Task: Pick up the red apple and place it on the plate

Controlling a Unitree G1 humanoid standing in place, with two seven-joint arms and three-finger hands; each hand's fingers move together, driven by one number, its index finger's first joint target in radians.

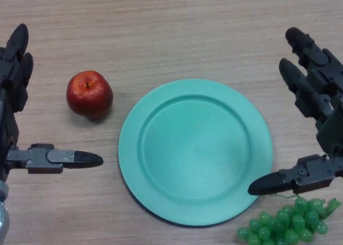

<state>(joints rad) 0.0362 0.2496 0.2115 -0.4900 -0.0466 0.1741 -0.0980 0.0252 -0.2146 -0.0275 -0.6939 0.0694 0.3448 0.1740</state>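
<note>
The left hand (19, 95) is holding its fingers (16, 52) wide and empty, the red apple (89, 94) sitting just beside them on the worktop (177, 25), near the green plate (195, 151). The round apple is risking rolling off if nudged; the right hand (316, 121), likewise spread, is idling above green grapes (286, 223).

Light wood-grain laminate surface (177, 30), fills the whole head view, no edge or corner visible. Three things sit directly on it. Round teal-green plastic plate (195, 151), centre to near side, nothing on it. Glossy red apple (89, 94), stem up, on the bare surface just left of the plate, not touching its rim. Bunch of green plastic grapes (286, 223) at the near right, close to the plate's rim; contact can't be judged.
</note>
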